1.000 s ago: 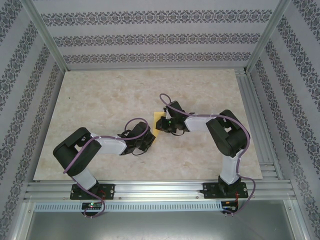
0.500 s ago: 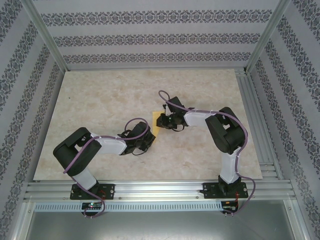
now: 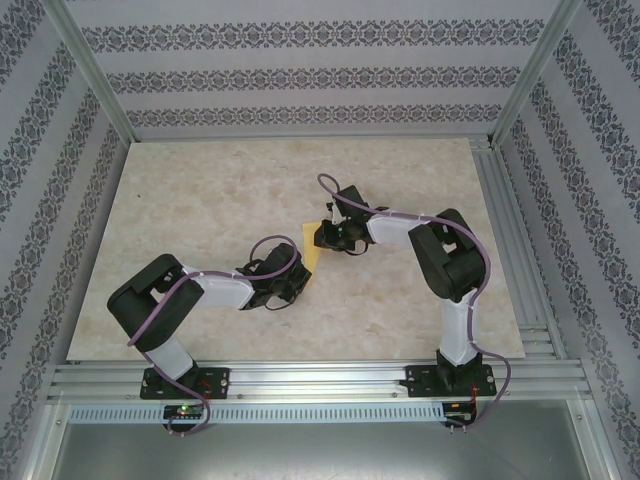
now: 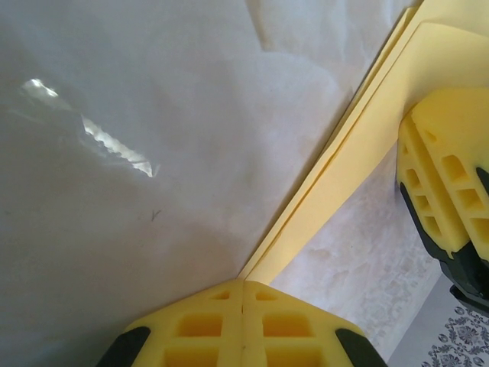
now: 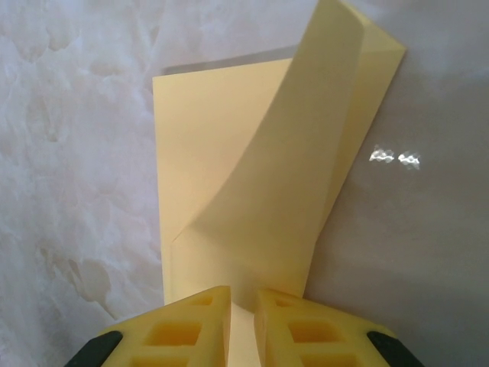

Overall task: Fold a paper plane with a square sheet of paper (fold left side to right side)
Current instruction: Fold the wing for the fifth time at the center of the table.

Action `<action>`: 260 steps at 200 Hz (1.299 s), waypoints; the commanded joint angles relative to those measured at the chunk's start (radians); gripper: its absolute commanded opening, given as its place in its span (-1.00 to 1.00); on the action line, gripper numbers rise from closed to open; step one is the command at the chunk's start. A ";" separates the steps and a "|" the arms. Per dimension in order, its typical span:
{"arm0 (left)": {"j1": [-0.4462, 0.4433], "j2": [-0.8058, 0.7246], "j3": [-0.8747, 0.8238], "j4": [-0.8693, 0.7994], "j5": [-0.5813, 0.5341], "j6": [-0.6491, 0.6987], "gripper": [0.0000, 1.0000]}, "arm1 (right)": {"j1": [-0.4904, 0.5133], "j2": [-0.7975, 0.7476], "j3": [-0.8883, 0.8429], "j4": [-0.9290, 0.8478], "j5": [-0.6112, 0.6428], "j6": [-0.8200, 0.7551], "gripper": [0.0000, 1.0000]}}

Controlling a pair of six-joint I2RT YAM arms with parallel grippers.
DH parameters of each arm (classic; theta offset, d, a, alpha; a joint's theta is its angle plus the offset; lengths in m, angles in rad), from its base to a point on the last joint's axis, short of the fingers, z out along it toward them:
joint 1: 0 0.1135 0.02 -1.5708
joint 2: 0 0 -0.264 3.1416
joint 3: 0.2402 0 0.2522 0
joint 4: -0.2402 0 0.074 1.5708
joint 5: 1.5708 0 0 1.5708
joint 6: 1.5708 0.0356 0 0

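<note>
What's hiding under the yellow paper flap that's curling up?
Under the raised flap lies another flat layer of the same square sheet of paper, on the marbled table. The flap hides that layer's right part and the table beneath it.

Desk (image 3: 200,200), mid-area: my left claw (image 3: 288,283) and right claw (image 3: 328,237) close together at one yellow paper (image 3: 311,252), seemingly folded, mostly hidden.

No writing, label, brand, number or sign can be read anywhere in these views.
</note>
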 commanded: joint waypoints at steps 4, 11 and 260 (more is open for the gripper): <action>-0.030 0.042 -0.032 -0.167 0.020 -0.020 -1.00 | -0.061 0.057 0.040 0.027 0.134 -0.037 -0.63; -0.030 0.044 -0.032 -0.168 0.020 -0.020 -1.00 | -0.065 0.062 0.048 0.023 0.132 -0.039 -0.63; 0.075 -0.008 0.112 -0.059 0.108 0.147 -1.00 | 0.018 -0.043 -0.060 0.003 0.078 0.071 -0.61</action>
